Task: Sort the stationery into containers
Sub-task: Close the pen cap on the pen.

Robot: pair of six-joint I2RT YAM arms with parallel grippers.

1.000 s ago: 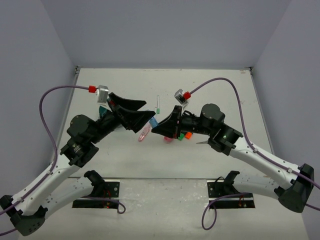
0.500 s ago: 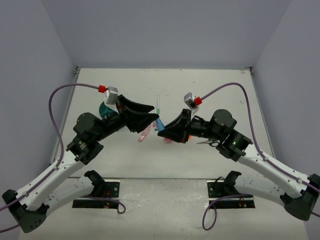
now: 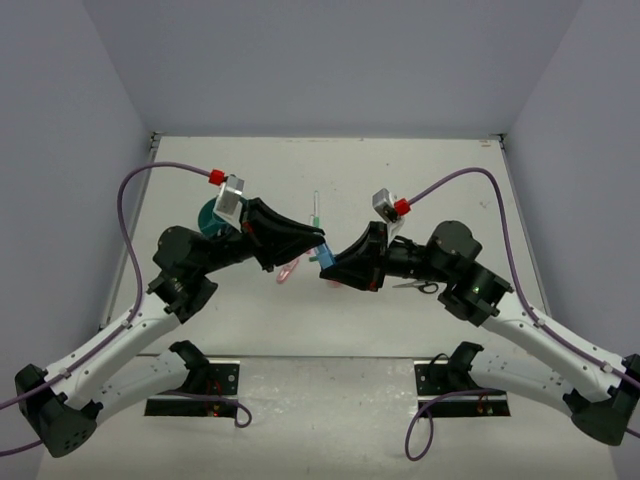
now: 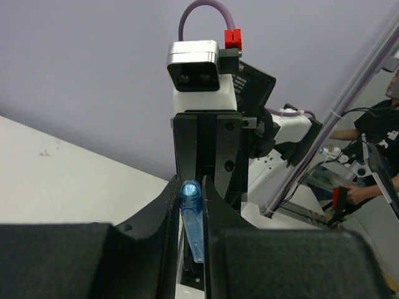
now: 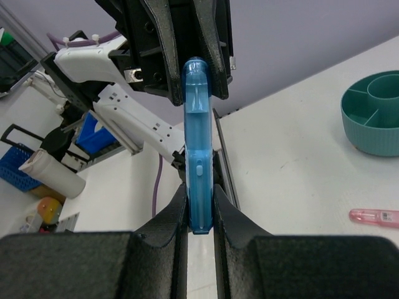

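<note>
Left gripper (image 4: 191, 199), nearer the organiser (image 3: 207, 214): clenched on one end of blue clip (image 5: 196, 156), aloft mid-table, long axis running gripper to gripper. Right gripper (image 5: 201, 208): clamped on other end; likely must let go before clip travels left.

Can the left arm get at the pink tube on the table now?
Probably not: the left hand and right hand both clamp the translucent blue plastic piece, though the pink plastic tube lies close.

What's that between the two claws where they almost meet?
A translucent blue clip, pinched at one end by the right claw and at the other by the left claw. The right wrist view shows it best.
</note>
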